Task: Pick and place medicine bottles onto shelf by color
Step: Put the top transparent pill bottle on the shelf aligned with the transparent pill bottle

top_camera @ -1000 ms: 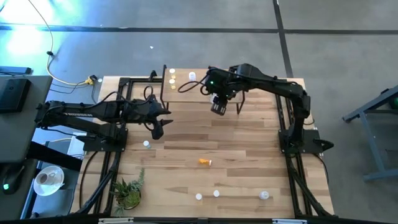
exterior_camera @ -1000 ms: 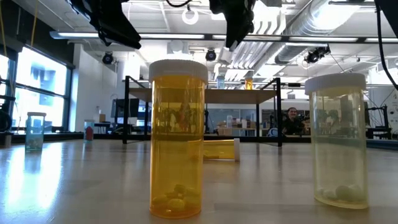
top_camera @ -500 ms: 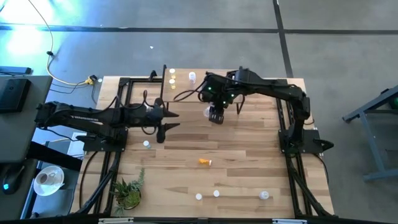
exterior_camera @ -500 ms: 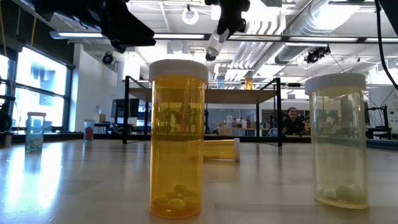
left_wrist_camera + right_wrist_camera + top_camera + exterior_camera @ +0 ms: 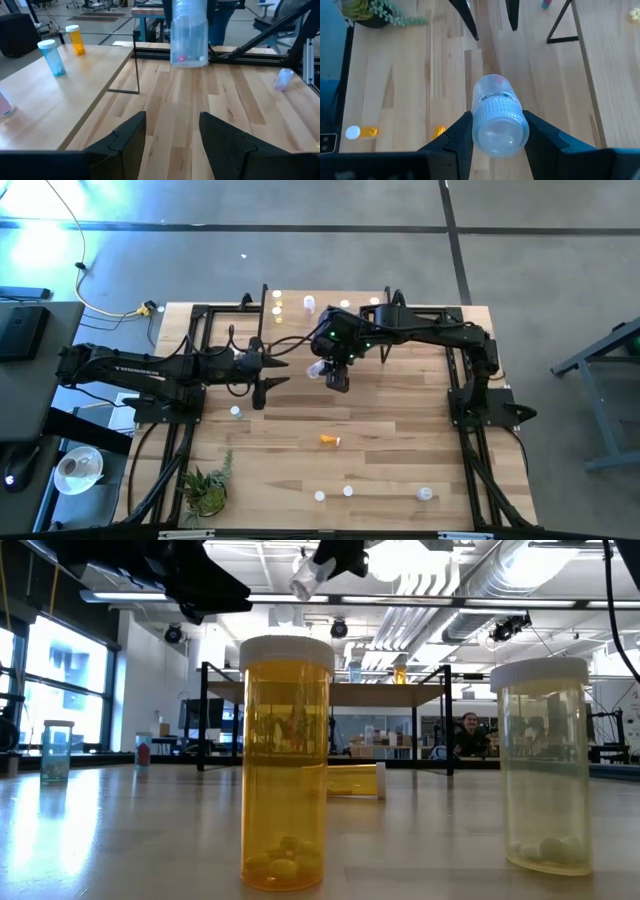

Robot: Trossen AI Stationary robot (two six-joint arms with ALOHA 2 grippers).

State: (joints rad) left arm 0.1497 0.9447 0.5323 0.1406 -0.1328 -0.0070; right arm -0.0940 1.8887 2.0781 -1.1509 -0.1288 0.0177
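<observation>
Translucent glossy plastic bottle (ribbed cap), smooth light-wood table, matt black end effector fingers.

Bare tabletop mid-table; shelf at far edge, lying orange bottle nearer

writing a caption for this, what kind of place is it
Probably a robotics lab or workshop: exposed ceiling ducts, workbenches in the open room behind, and a wooden table on a bare concrete floor.

The held bottle is cut off at the top.
</observation>
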